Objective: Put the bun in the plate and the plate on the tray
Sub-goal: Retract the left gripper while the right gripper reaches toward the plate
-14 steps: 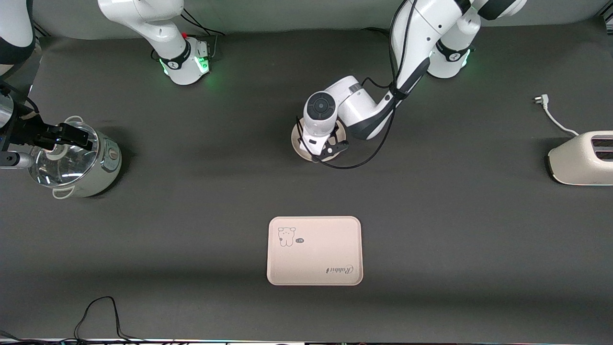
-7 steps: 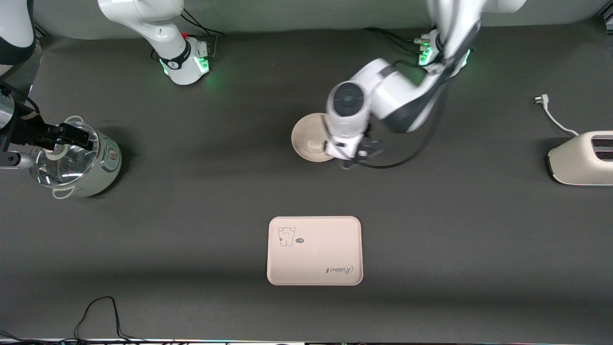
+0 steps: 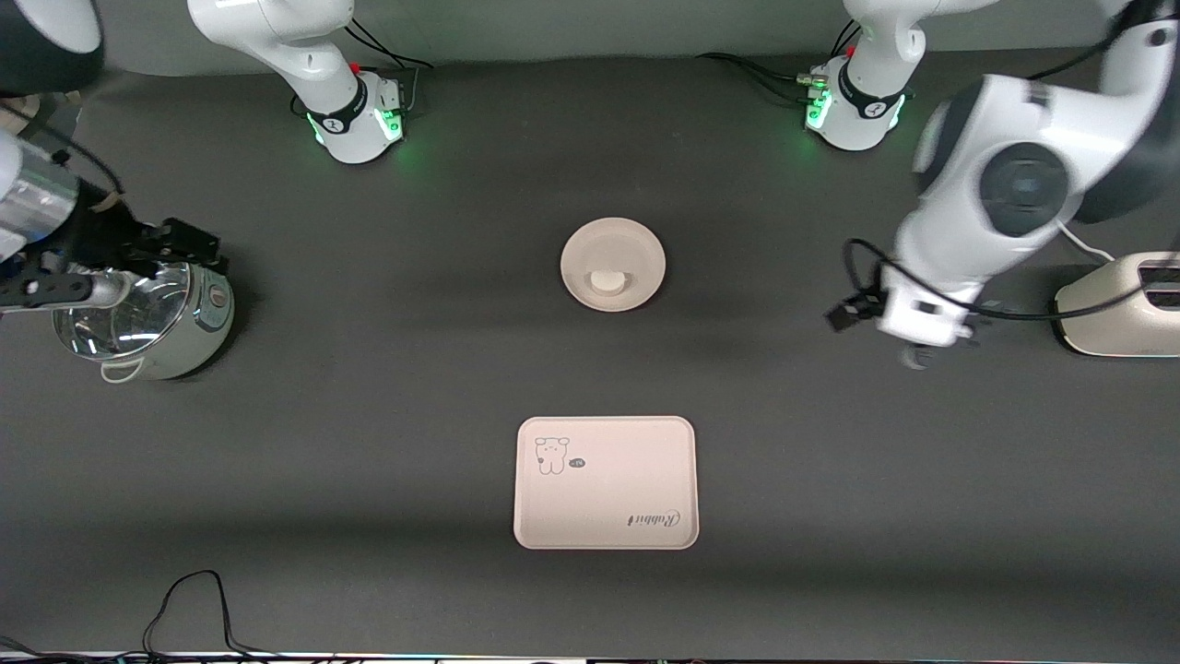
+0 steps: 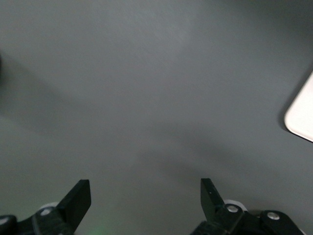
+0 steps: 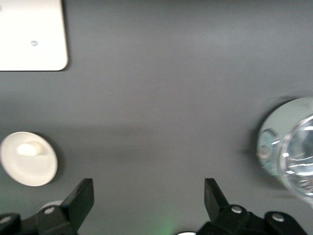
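— Bun position?

— Resting in the plate, a bit nearer the front camera than the plate's centre. The right wrist view shows the same: bun in plate.

— And the plate?

— On the dark table, between the 2 arm bases and the tray, well apart from the tray. The tray lies nearer the front camera.

— Left gripper?

— Up over bare table toward the left arm's end, near the toaster. Its wrist view shows both fingers spread wide, nothing between them.

— Right gripper?

— Over bare table beside the white pot at the right arm's end. Its fingers are parted too, holding nothing.
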Motion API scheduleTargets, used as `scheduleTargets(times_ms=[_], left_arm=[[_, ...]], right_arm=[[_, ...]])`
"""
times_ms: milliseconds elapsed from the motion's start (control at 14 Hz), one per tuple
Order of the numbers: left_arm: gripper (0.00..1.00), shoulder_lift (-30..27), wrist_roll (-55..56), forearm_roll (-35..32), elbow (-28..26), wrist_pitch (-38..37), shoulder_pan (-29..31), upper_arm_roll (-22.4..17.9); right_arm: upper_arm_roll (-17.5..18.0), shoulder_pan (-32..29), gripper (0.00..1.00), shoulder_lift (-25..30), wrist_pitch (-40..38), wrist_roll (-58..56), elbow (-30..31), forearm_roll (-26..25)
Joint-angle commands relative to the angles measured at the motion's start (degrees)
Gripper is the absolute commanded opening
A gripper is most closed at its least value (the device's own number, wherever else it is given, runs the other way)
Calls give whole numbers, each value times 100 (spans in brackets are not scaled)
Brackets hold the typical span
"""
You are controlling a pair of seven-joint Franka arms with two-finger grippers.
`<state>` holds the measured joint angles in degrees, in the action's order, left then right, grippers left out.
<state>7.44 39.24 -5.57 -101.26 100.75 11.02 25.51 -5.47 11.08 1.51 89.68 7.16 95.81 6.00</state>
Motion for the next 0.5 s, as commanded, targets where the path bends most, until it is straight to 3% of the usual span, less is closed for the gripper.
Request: scheduleTargets(times_ms=[0,429], left_arm=[[100,-137,-1327,29,97,-152,689,85],[100,-269,-2122,-14,527,-566,1192,76]], right_arm=[[-15,770,100,288,321,1029,368,147],[-24,2625,100,236,1059,3405,579,287]])
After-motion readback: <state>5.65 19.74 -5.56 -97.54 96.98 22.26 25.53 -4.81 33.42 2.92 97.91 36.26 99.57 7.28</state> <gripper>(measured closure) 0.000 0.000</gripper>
